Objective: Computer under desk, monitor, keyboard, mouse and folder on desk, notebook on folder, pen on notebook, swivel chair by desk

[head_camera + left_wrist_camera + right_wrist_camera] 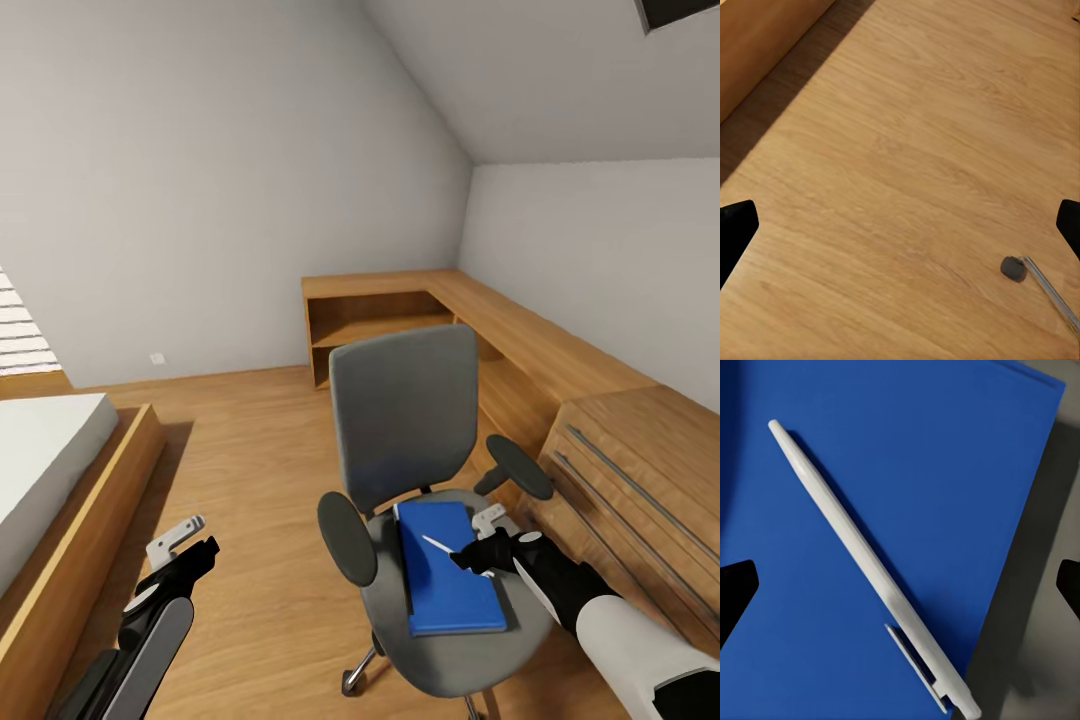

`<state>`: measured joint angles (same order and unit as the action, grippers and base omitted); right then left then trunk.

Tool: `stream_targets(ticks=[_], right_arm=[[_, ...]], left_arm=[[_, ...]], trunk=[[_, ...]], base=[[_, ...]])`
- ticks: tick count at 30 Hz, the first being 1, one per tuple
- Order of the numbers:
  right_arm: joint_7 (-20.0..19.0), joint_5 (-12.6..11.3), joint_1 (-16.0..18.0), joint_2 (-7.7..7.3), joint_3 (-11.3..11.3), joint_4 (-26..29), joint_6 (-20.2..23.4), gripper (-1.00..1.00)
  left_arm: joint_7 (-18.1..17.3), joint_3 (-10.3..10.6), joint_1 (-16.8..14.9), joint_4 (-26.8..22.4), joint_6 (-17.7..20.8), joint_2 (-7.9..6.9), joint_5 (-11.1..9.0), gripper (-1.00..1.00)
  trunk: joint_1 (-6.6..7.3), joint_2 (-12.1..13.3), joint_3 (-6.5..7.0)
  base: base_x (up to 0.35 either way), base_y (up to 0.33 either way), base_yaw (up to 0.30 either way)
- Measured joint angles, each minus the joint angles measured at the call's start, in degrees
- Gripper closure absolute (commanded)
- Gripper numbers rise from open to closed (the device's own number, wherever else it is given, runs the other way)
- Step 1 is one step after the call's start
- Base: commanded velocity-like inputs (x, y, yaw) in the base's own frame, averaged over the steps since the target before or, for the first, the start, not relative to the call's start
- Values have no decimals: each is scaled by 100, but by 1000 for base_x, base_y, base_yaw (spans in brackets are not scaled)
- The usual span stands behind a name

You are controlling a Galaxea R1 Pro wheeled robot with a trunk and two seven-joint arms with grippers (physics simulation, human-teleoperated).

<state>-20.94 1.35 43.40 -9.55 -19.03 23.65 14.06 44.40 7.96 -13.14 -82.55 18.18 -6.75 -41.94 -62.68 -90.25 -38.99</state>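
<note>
On the swivel chair (405,420), the pen (437,545) lies on the folder (450,590), right pincer (470,558) seemingly spread above.

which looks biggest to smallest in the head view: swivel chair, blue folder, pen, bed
1. swivel chair
2. bed, cut off by the picture's edge, so it may be larger than it looks
3. folder
4. pen, a thin sliver lying on the folder
</note>
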Motion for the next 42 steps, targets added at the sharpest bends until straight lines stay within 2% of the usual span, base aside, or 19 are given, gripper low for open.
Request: stream_targets(ticks=[10,20,26,30,35,42], right_arm=[[0,0,0,10,-8,-3,5,-100],[0,2,0,11,-16,-13,5,-100],[0,3,0,10,-17,-14,5,-100],[0,0,0,10,-17,-14,5,-100],[0,0,0,10,-17,-10,5,-100],[0,3,0,10,-17,-9,5,-100]], left_arm=[[0,-2,0,0,2,-5,-8,-100],[0,0,0,1,8,-5,-8,-100],[0,0,0,0,9,-4,-9,-100],[0,0,0,1,9,-2,-8,-100],[0,0,0,0,9,1,-9,-100],[0,0,0,-1,9,2,-8,-100]], trunk=[[-220,-401,-180],[-220,-403,-180],[-352,-642,-287],[-352,-643,-288],[-461,-842,-377],[-462,-844,-378]], base=[[0,0,0],[0,0,0],[0,0,0],[0,0,0],[0,0,0],[0,0,0]])
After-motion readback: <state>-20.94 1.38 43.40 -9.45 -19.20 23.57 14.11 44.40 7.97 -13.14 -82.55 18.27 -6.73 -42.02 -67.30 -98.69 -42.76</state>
